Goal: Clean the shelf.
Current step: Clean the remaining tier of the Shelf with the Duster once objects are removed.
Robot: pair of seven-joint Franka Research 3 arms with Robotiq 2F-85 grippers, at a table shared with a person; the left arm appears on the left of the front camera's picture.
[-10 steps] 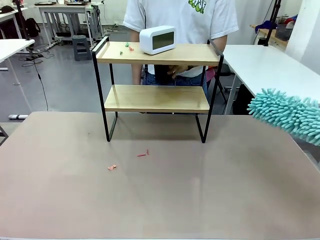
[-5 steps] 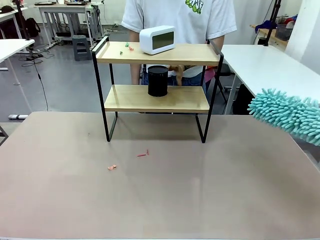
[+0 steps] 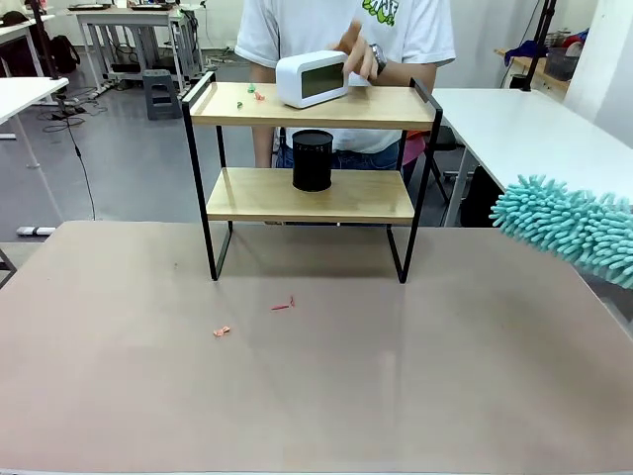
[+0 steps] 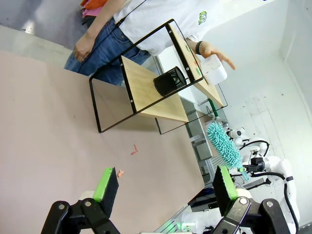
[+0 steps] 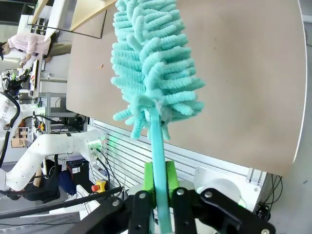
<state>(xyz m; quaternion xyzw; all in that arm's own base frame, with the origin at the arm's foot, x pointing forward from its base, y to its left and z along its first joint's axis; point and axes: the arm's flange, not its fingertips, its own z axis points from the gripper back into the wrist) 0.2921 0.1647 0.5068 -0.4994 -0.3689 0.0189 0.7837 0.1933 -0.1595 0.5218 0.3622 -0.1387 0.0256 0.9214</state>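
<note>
shelf (image 3: pixel 309 194) is being seen by table's (image 3: pixel 445 396) far edge, long side left-right, bare room in front. duster (image 3: pixel 574 228) is being pinched by right gripper (image 5: pixel 159 178); left gripper (image 4: pixel 165 183) is being held wide.

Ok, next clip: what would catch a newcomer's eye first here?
The fluffy turquoise chenille duster juts in at the right edge of the beige table, its handle clamped in the right gripper. Across the table stands the two-tier wooden shelf in a black metal frame, a white digital clock on its top board with a person's hand at it, and a black cylindrical container on the lower board.
</note>
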